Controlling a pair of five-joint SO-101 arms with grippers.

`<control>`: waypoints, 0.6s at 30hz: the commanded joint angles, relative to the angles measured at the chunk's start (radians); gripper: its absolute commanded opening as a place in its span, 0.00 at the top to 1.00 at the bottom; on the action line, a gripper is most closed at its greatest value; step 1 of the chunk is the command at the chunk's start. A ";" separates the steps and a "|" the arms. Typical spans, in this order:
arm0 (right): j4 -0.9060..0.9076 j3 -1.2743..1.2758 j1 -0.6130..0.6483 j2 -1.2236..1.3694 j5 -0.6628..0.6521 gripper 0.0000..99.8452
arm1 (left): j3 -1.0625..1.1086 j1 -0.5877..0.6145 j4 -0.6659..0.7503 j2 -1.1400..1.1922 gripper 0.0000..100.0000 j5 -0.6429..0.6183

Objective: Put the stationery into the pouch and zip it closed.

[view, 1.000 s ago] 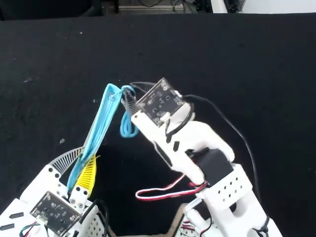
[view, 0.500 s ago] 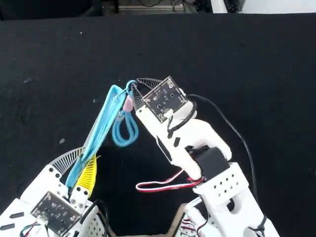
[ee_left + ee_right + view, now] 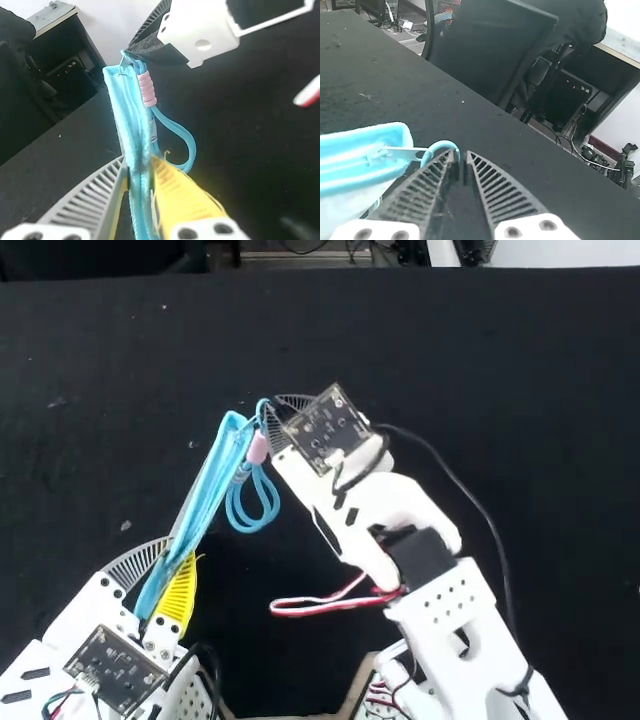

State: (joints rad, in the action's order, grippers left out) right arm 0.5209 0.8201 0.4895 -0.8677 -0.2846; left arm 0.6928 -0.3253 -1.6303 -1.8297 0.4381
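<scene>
The left gripper (image 3: 165, 585) stays clamped on the near end of the blue pouch (image 3: 205, 500). At the far end the right gripper (image 3: 460, 157), fingers almost together, appears to pinch the pull cord (image 3: 190, 147). Over the last second the cord's loop has dropped open beside the pouch, so the zip looks close to fully run.

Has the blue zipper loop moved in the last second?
Yes. In the high view the loop has swung toward the unmoved pouch, away from the right pincer, baring its pink bead.
</scene>
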 commanded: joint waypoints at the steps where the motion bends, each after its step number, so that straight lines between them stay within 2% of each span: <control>1: -0.011 -0.051 -0.044 0.062 -0.003 0.99 | -0.007 -0.004 -0.020 0.005 0.97 0.011; 12: 0.000 -0.062 -0.060 0.058 0.005 0.99 | -0.007 -0.004 -0.020 0.005 0.97 0.008; 16: 0.115 -0.114 -0.025 -0.012 0.006 0.99 | -0.002 -0.004 -0.017 0.005 0.97 0.012; 18: 0.210 -0.157 0.014 -0.054 0.006 0.95 | -0.001 -0.004 -0.012 0.005 0.97 0.012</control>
State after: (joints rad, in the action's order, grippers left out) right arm 0.6252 0.7449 0.4910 -0.8646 -0.2846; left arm 0.6928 -0.3253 -1.6303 -1.8297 0.4381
